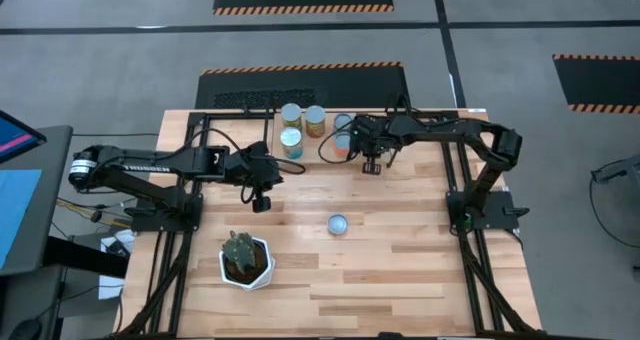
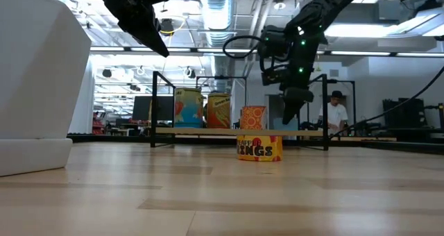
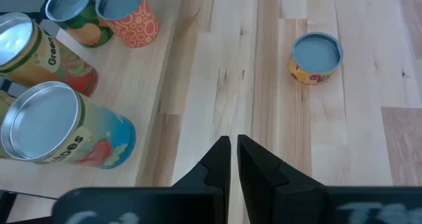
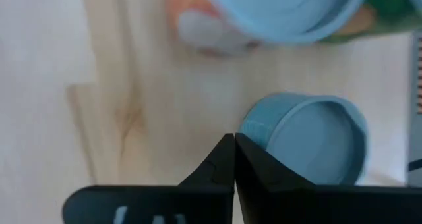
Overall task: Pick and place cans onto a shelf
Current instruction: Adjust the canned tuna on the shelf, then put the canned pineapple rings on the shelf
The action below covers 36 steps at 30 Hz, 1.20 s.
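Six cans (image 1: 303,127) stood on the shelf (image 1: 330,155) at the worktop's (image 1: 400,260) 12 o'clock edge, one short can (image 1: 338,224) lay mid-worktop, right end effector (image 1: 372,167) clenched empty beside the shelf cans, left end effector (image 1: 262,204) clenched empty near 9 o'clock, cactus pot (image 1: 246,260) at 7 o'clock.

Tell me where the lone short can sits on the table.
In the high view the short can stands alone near the table's middle, right of the cactus pot and nearer the front than the shelf.

The tabletop (image 1: 400,250) is pale, smooth-sanded wood planks with a soft sheen. The cans (image 3: 62,128) carry glossy printed paper labels and bright brushed-metal lids, while the lone short can (image 3: 316,56) at upper right of the left wrist view has a matt blue top. The cactus pot (image 1: 262,270) looks like smooth white plastic or ceramic.
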### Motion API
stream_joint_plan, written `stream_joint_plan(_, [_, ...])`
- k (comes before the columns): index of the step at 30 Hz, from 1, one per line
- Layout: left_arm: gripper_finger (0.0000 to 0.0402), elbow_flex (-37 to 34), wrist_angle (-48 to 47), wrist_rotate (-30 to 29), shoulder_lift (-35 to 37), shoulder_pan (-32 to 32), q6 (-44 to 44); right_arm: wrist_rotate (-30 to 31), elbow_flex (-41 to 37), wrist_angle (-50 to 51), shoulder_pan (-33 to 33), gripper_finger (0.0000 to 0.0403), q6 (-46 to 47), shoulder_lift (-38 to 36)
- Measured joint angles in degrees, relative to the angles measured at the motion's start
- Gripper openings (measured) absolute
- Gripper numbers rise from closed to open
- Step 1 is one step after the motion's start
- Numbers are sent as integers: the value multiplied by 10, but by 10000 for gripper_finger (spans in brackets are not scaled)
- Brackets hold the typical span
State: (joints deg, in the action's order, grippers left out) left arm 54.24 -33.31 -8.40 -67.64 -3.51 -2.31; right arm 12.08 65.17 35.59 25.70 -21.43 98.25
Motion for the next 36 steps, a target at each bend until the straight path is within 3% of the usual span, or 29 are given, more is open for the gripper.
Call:
stream_joint_plan(15, [18,0,-2,0,0,0,11,17,0,-65,48,24,-54,0])
stream_joint_plan(20, [18,0,-2,0,0,0,11,17,16,-33,34,23,-43,0])
stream_joint_plan(30, [18,0,-2,0,0,0,11,-16,137,198,-105,26,92,0])
stream_joint_plan(36, [18,0,-2,0,0,0,1,-83,141,224,-220,24,147,-1])
